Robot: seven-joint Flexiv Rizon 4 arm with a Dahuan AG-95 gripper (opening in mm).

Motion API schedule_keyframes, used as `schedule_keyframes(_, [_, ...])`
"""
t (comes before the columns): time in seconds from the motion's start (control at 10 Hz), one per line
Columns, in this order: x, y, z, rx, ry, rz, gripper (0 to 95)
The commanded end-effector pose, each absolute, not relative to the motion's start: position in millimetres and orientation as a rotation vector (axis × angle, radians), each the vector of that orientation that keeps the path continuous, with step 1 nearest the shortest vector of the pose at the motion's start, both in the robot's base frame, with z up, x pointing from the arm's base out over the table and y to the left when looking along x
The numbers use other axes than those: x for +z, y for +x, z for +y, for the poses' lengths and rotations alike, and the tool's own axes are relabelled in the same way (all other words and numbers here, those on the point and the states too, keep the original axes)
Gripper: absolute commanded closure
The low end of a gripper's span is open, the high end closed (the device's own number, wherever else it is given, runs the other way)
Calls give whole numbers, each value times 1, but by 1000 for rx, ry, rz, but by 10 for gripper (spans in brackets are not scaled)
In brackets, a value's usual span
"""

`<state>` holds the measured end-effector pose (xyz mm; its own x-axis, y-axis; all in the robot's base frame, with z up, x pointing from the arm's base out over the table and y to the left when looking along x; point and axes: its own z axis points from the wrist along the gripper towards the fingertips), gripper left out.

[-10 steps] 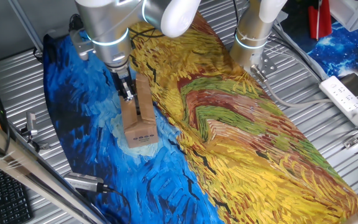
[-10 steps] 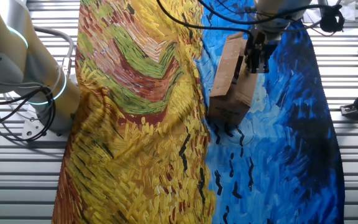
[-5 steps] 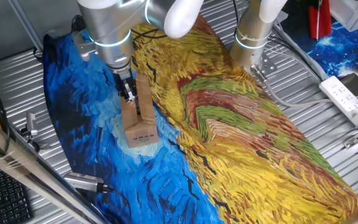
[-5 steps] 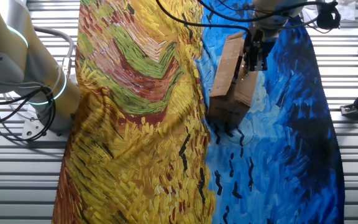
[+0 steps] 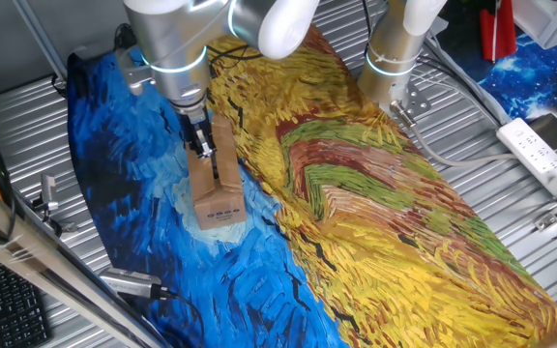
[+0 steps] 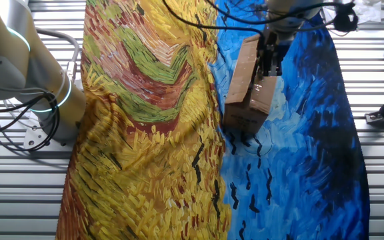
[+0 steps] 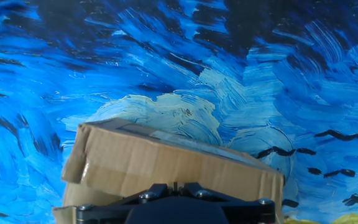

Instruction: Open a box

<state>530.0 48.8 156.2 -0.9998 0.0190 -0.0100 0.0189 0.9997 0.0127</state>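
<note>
The brown cardboard box [image 5: 219, 201] lies on the blue part of the painted cloth, its printed end face toward the near side. In the other fixed view its long top flap [image 6: 244, 61] stands raised on the yellow side of the box [image 6: 247, 115]. My gripper [image 5: 203, 147] points down onto the box top, just beside that flap [image 6: 267, 61]. Its fingers are pressed together with nothing visibly between them. In the hand view the cardboard [image 7: 166, 163] fills the lower frame just ahead of the gripper [image 7: 176, 185].
The painted cloth [image 5: 375, 203] covers the slatted metal table. A second robot base [image 5: 395, 58] stands at the back. A power strip [image 5: 540, 155] lies at the right, a metal tool [image 5: 133, 283] near the cloth's front left, and a keyboard [image 5: 8, 309] at the lower left.
My gripper has shifted slightly toward the raised flap, on the yellow side of the box. The box body has stayed in place.
</note>
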Motion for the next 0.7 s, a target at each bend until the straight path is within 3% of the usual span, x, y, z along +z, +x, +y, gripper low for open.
schedule_keyframes(0.1, [157,529,49,18,30,3135,950])
schedule_keyframes(0.7, [158,516,48,19,31,3138,950])
